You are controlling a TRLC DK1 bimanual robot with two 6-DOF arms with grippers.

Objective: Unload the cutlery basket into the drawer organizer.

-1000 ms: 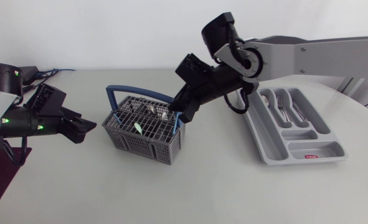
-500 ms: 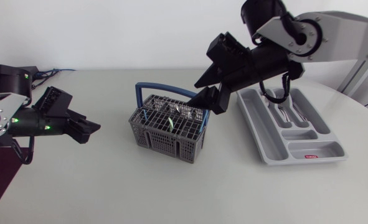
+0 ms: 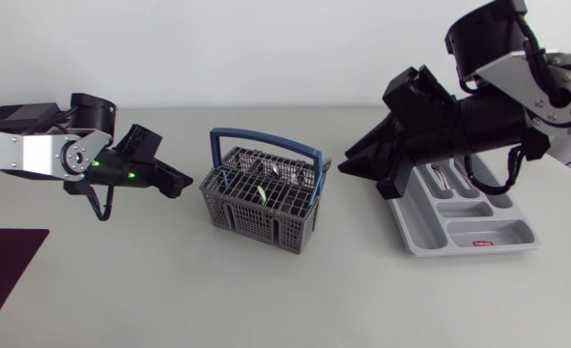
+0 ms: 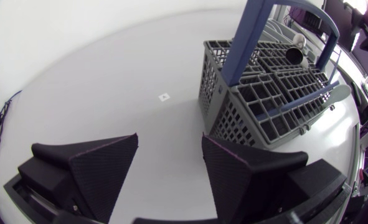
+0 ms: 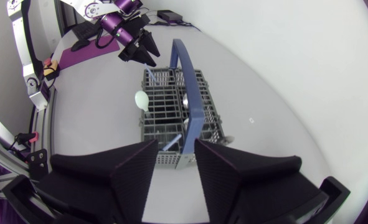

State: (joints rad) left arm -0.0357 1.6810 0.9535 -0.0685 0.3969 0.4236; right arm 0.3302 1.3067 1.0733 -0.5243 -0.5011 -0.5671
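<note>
The grey cutlery basket (image 3: pixel 263 200) with a blue handle (image 3: pixel 266 145) stands mid-table, holding a pale green spoon (image 3: pixel 263 193) and some metal pieces. My left gripper (image 3: pixel 176 181) is open just left of it; in the left wrist view this gripper (image 4: pixel 169 140) faces the basket (image 4: pixel 264 93) with nothing between its fingers. My right gripper (image 3: pixel 348 166) hangs open and empty right of the basket, by the organizer's left side. From the right wrist, that gripper (image 5: pixel 175 144) looks down on the basket (image 5: pixel 171 112). The grey drawer organizer (image 3: pixel 415 227) holds metal cutlery (image 3: pixel 444 174).
A dark purple mat (image 3: pixel 5 271) lies at the table's front left corner. The table curves away at the right, behind the organizer. Bare tabletop stretches in front of the basket and the organizer.
The basket slid to the right a second ago and has stayed there since. My right gripper drew back to the right, off the basket. My left gripper advanced toward the basket's left side.
</note>
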